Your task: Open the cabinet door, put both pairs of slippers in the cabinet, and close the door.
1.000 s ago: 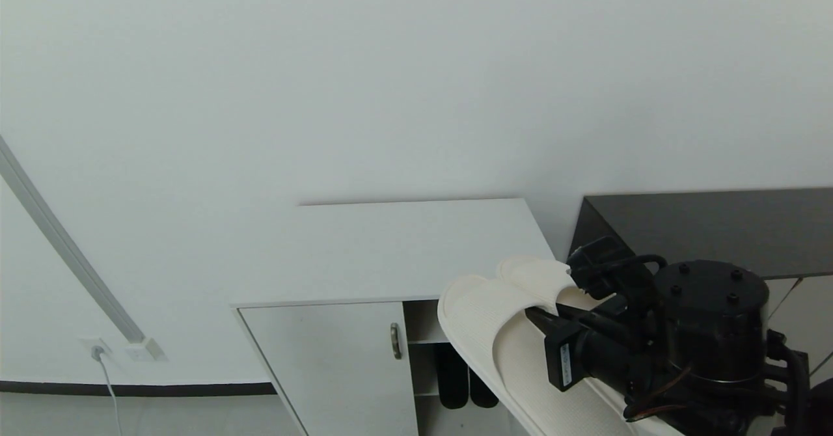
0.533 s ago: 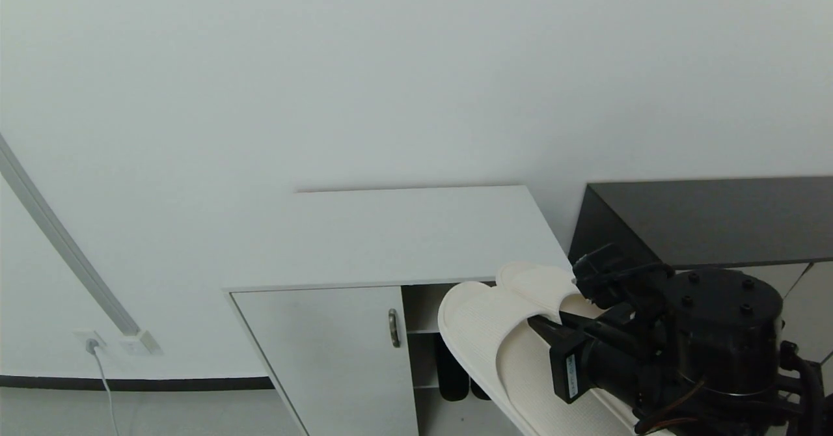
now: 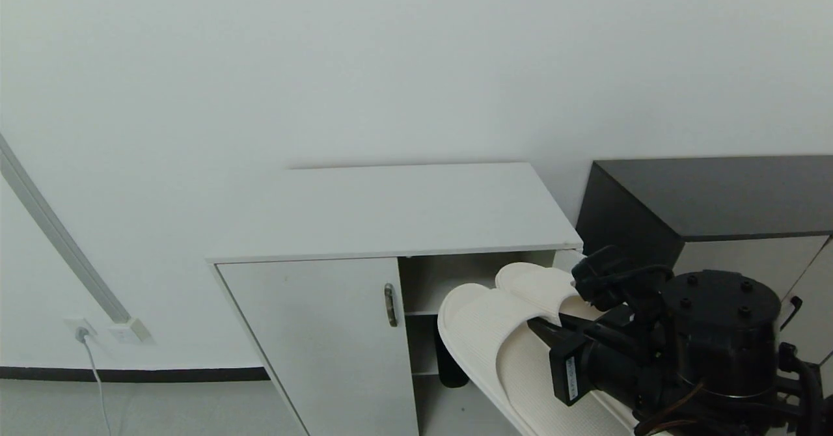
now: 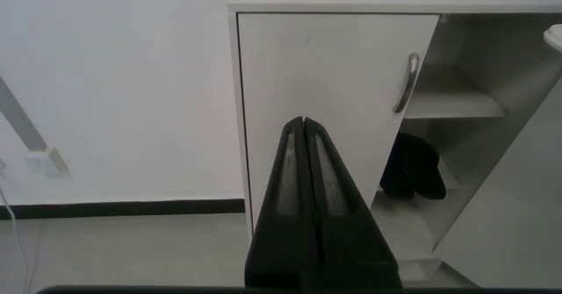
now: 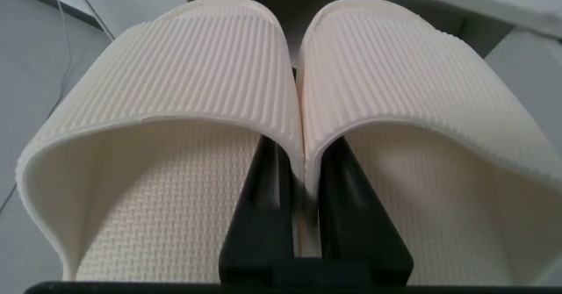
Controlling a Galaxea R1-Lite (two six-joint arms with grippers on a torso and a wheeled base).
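Two cream slippers (image 3: 478, 328) in right hand (image 3: 543, 322)

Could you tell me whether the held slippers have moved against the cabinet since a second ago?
Yes. Though the camera shifted too, the slippers, earlier overlapping the top edge of the cabinet, now sit lower, before its upper shelf.

The black right gripper (image 5: 303, 167) pinches the adjoining straps of a pair of cream ribbed slippers (image 5: 211, 75), its arm extended forward. The black left gripper (image 4: 303, 136) has both fingers pressed together.
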